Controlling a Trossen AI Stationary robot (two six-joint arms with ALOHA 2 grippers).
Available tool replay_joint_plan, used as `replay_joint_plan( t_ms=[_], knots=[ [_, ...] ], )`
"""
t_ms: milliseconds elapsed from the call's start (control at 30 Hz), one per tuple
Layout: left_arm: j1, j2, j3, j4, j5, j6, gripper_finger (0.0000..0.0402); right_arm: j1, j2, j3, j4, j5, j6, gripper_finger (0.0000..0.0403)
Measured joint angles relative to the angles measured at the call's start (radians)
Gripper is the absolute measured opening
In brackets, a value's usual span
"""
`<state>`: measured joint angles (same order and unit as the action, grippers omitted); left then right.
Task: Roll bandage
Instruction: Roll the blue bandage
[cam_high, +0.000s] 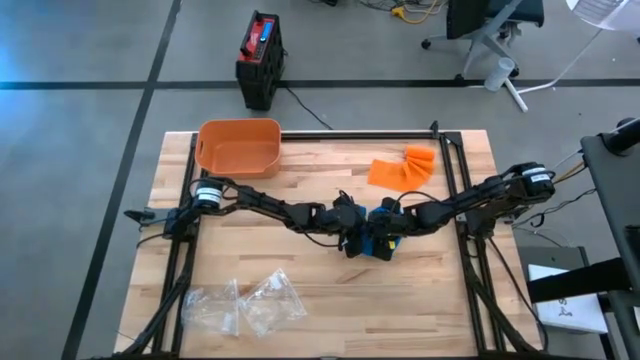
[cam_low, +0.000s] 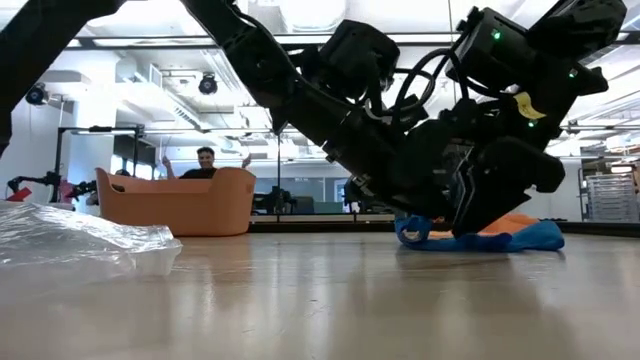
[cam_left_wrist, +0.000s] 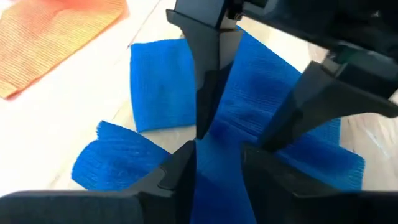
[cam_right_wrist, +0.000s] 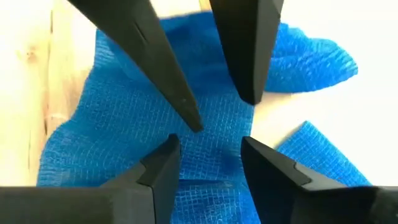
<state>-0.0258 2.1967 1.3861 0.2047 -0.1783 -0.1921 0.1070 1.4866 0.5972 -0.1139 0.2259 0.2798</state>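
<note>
Wooden table (cam_high: 300, 300): an orange tub (cam_high: 238, 146) sits near its far edge, contents not visible. Left gripper (cam_left_wrist: 214, 158) and right gripper (cam_right_wrist: 208, 155), jaws parted, hold fingertips just above the blue bandage (cam_right_wrist: 124, 124).

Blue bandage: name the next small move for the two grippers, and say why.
Probably close the left gripper on the blue bandage and turn a first fold. Both grippers, the right gripper too, stand open over the fabric, tips facing each other, and it lies flat and crumpled on the table, nothing rolled yet.
</note>
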Motion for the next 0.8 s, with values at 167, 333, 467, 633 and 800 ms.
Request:
replay_joint_plan(
  t_ms=[167, 333, 467, 633, 800],
  knots=[
    [0.000, -0.002, 0.005, 0.000, 0.004, 0.001, 0.0116, -0.001, 0.005, 0.001, 0.072, 0.002, -0.006, 0.0156],
    [0.000, -0.002, -0.006, -0.003, 0.005, 0.001, 0.0115, -0.003, 0.008, -0.015, 0.123, 0.003, -0.010, 0.0151],
    [0.000, -0.003, -0.012, -0.018, 0.005, 0.011, 0.0121, -0.003, 0.008, -0.029, 0.155, 0.003, -0.006, 0.0153],
    [0.001, -0.006, -0.012, -0.065, 0.005, 0.030, 0.0125, -0.003, 0.008, -0.046, 0.157, 0.003, -0.005, 0.0155],
    [0.001, -0.006, -0.003, -0.088, 0.004, 0.055, 0.0120, -0.003, 0.046, -0.054, 0.199, -0.027, -0.030, 0.0150]
  ],
)
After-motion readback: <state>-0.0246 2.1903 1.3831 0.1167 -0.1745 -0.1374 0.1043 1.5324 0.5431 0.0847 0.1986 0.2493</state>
